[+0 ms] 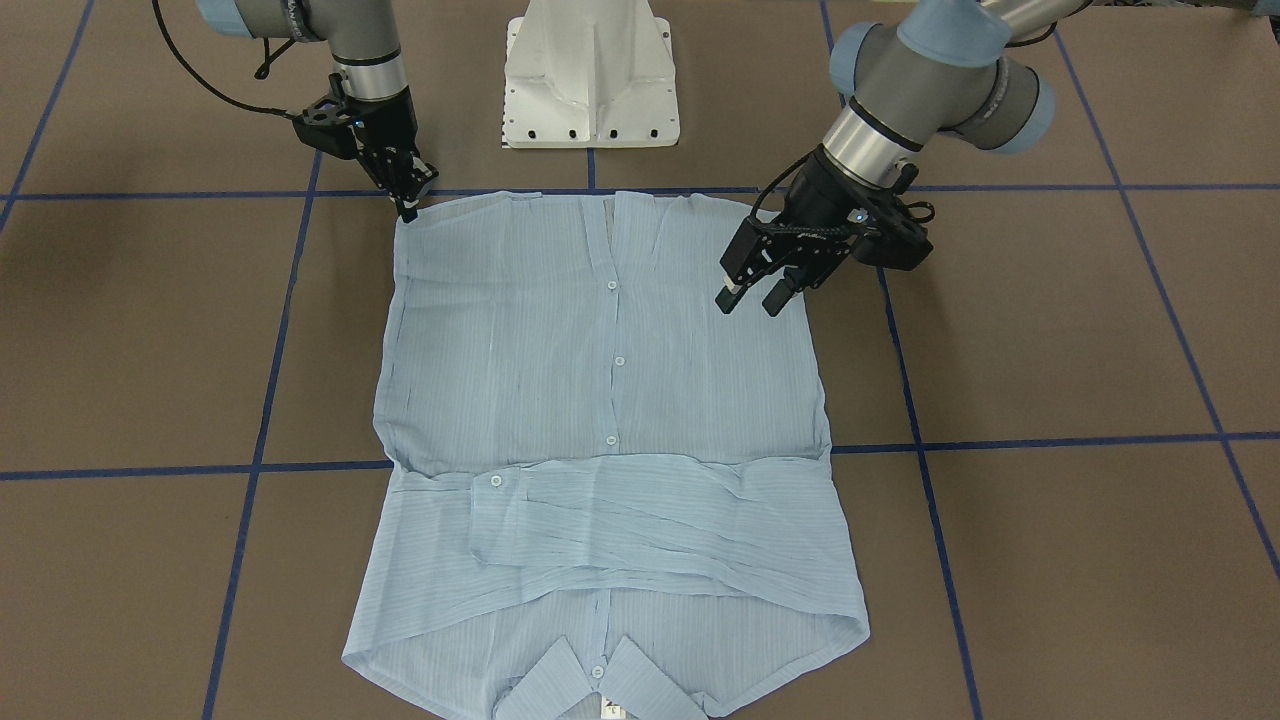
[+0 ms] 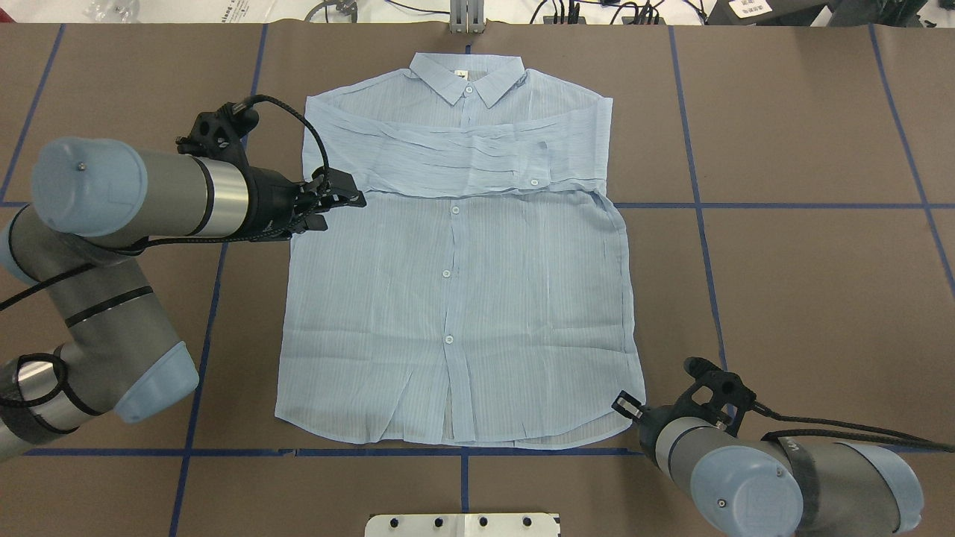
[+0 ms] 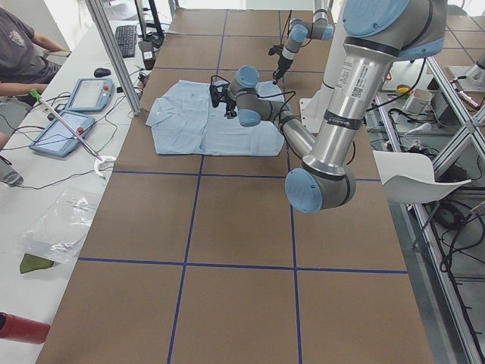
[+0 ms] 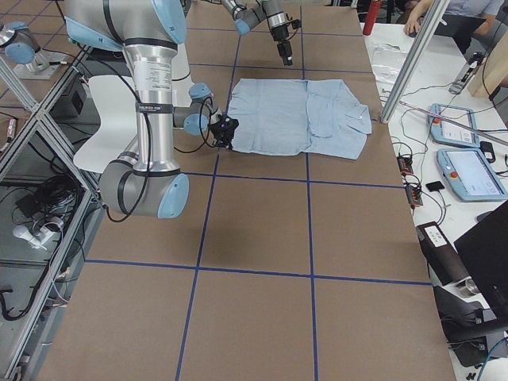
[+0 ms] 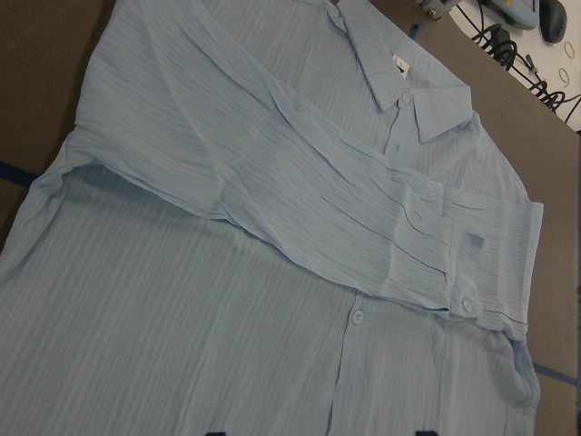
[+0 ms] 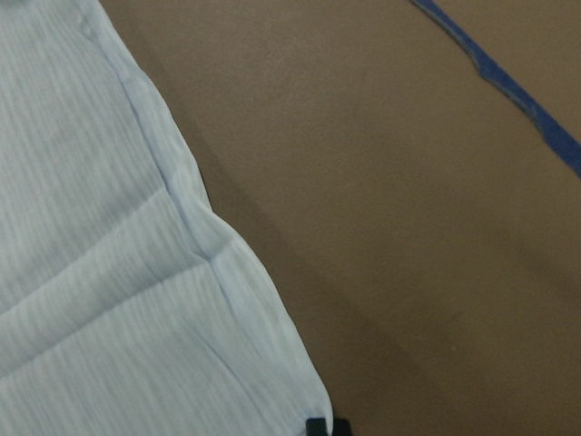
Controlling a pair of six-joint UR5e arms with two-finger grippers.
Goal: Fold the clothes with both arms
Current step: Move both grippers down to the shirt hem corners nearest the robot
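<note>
Two claws stand at one shirt (image 2: 455, 298), which lies flat, front up and buttoned, at the centre of the tabletop (image 2: 783, 298). In the overhead view its collar (image 2: 466, 78) points to 12 o'clock and its hem to 6 o'clock. The sleeves (image 2: 462, 160) are folded across the chest. The left claw (image 1: 748, 300) hovers over the shirt's 10 o'clock edge, jaws wide apart and empty. The right claw (image 1: 408, 208) sits at the 5 o'clock hem corner, jaws drawn together; a hold on the cloth cannot be confirmed.

Pale blue shirt (image 2: 477, 298) flat on table (image 2: 783, 283)
</note>
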